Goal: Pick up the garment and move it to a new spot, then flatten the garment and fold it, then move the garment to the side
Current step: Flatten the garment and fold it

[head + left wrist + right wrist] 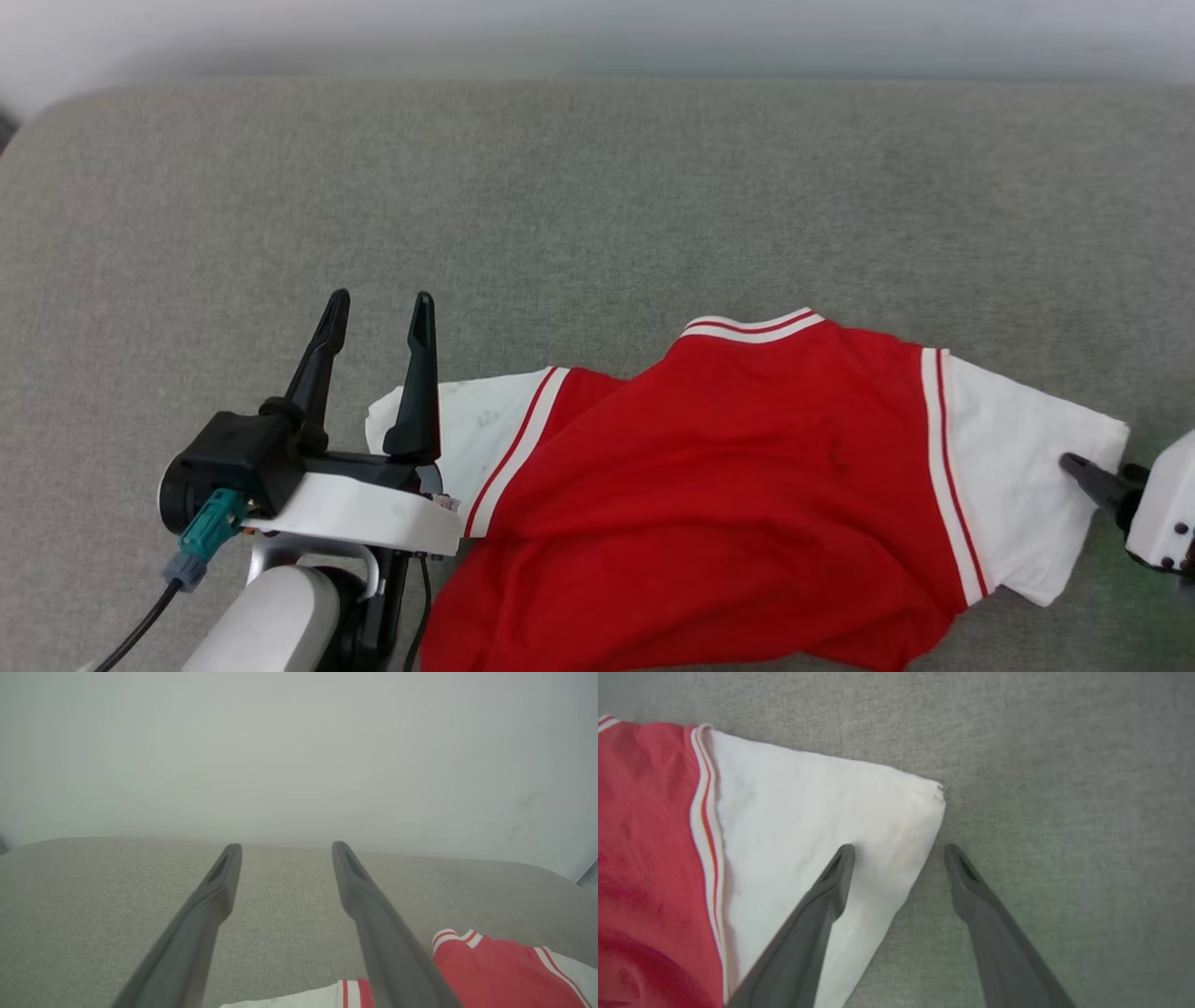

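The grey surface (597,187) is carrying the red shirt (728,485) near us. Our left tool (381,299) is hovering wide open and empty beside one white sleeve (467,429). Our right tool (900,848), equally open, is straddling the other sleeve's edge.

Left gripper (383,297), right gripper (899,846): fingers (224,882) apart

Surface: grey woven upholstery (597,187), far corners rounded, a pale wall (597,28) behind it.
Garment: red shirt (728,485) lying rumpled, its striped collar (752,327) towards the far side and its lower part running off the bottom edge.
Sleeves: white, with red-striped seams, one spread out to each side.
Left gripper (381,303): fingers apart and empty, one of them overlapping the sleeve on the robot's left.
Right gripper (1088,471): one dark finger shows, its tip at the edge of the other sleeve's cuff.
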Controlling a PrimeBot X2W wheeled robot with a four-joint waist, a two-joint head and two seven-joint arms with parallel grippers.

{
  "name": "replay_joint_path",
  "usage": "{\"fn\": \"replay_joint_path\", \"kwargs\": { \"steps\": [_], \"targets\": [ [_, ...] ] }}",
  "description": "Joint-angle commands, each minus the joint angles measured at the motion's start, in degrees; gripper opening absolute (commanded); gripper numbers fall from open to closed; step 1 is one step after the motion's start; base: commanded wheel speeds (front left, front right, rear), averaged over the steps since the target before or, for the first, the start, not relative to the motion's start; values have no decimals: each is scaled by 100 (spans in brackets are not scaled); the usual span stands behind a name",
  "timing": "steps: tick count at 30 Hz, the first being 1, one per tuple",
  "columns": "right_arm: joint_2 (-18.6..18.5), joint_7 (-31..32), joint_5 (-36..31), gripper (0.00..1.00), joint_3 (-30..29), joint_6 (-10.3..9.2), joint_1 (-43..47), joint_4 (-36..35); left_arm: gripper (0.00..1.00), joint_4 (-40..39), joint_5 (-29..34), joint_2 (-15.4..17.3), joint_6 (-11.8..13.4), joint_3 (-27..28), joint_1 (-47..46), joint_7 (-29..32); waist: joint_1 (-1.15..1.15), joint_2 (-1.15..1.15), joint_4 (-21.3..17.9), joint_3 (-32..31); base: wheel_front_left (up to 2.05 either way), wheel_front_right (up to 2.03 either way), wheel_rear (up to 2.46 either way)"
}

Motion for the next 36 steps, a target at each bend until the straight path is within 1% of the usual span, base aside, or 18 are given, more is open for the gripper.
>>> {"fn": "replay_joint_path", "kwargs": {
  "steps": [1,3,6,7,9,11,14,16,18,20,25,26,28,30,33,36],
  "targets": [
    [-48,69,30,100,57,-4,-189,105,100,55,27,-34,-40,10,-102,-41,0,0,143,221,0,0,0],
    [-51,181,27,100,150,-4,-240,282,100,119,33,-61,-55,11,-111,-63,0,0,176,276,0,0,0],
    [45,344,81,100,288,-3,-239,521,100,212,15,-61,-96,-2,-146,-57,0,0,213,305,0,0,0],
    [86,389,91,71,318,-3,-221,579,100,246,5,-42,-103,-17,-149,-29,0,0,221,309,0,0,0],
    [133,428,104,0,358,-2,-178,627,100,303,-64,-36,-130,22,-134,-2,0,0,224,296,0,0,0],
    [160,453,101,0,375,-2,-145,638,100,358,-123,43,-144,50,-118,81,0,0,199,257,0,0,0],
    [79,318,46,0,355,-2,-156,509,100,466,-293,210,-244,160,-144,283,0,0,134,167,0,0,0],
    [35,231,5,0,374,-3,-168,430,100,605,-480,375,-364,205,-191,579,0,0,76,90,0,0,0],
    [24,145,1,0,409,-3,-195,327,100,760,-729,549,-536,234,-217,988,0,0,2,-2,0,0,0],
    [16,111,-10,0,484,-3,-195,248,100,938,-926,798,-614,206,-207,1544,0,0,-96,-103,0,0,0],
    [89,95,-15,0,617,-3,-184,77,100,1088,-1468,1245,-846,82,-355,2936,0,0,-268,-157,0,0,0],
    [133,86,-40,0,704,-3,-231,-11,100,1260,-1770,1444,-976,-41,-448,3737,0,0,-388,-93,0,0,0],
    [172,61,-43,0,767,-3,-272,-52,100,1386,-1972,1512,-1044,-124,-469,4182,0,0,-475,-46,0,0,0],
    [207,25,-38,0,840,-3,-292,-76,100,1521,-2085,1573,-1094,-167,-533,4466,0,0,-555,10,0,0,0],
    [249,-10,-11,0,898,-3,-308,-92,100,1795,-2157,1504,-1149,-261,-582,4660,0,0,-649,92,0,0,0],
    [272,-45,11,0,921,-3,-322,-61,100,2117,-2213,1338,-1266,-387,-661,4769,0,0,-708,141,0,0,0]
  ]
}}
